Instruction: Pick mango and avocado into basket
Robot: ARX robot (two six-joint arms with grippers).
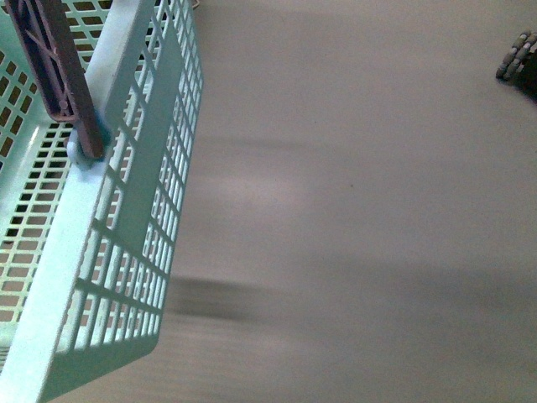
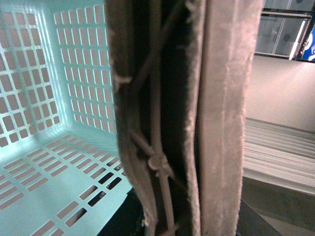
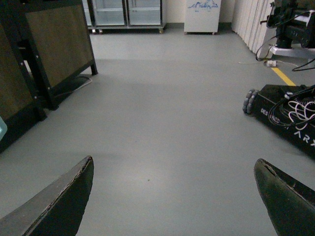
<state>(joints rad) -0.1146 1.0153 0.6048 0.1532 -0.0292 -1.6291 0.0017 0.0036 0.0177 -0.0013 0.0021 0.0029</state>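
Basket: you have the teal basket [image 1: 80, 227] at the left of the front view. It is tilted, its slotted long wall running down the frame, with grey floor [image 1: 352, 210] to its right.
Handle: the brown handle [image 1: 54, 59] crosses the rim near the top of the front view and ends at a pivot on that rim. The left wrist camera sees it very close and blurred, with thin ribs running along it.
Basket inside: behind the handle you see a lattice corner and a stretch of slotted bottom, all teal.
Resting or raised: the basket is raised off the floor. A soft dark shadow [image 1: 210, 295] lies on the floor just beside the basket's lower wall.
Left side: the dark fingertips of the left gripper show at the bottom edge of its wrist view, on either side of the handle, so it has the handle between its jaws.
Right side: the right gripper [image 3: 173, 161] is spread wide — its two dark fingers [image 3: 64, 206] stand far apart with only floor between them, and it has hold of nothing.
Around the right arm: a dark cabinet [image 3: 54, 44] stands to one side and a black wheeled base [image 3: 285, 115] draped with cables [image 3: 300, 105] to the other. Glass-door fridges [image 3: 125, 12] stand against the far wall.
Front view edge: a ribbed wheel [image 1: 513, 57] sits at the upper right, well apart from the basket.
Sharpness: the front view is smeared — fine detail on the floor is lost.
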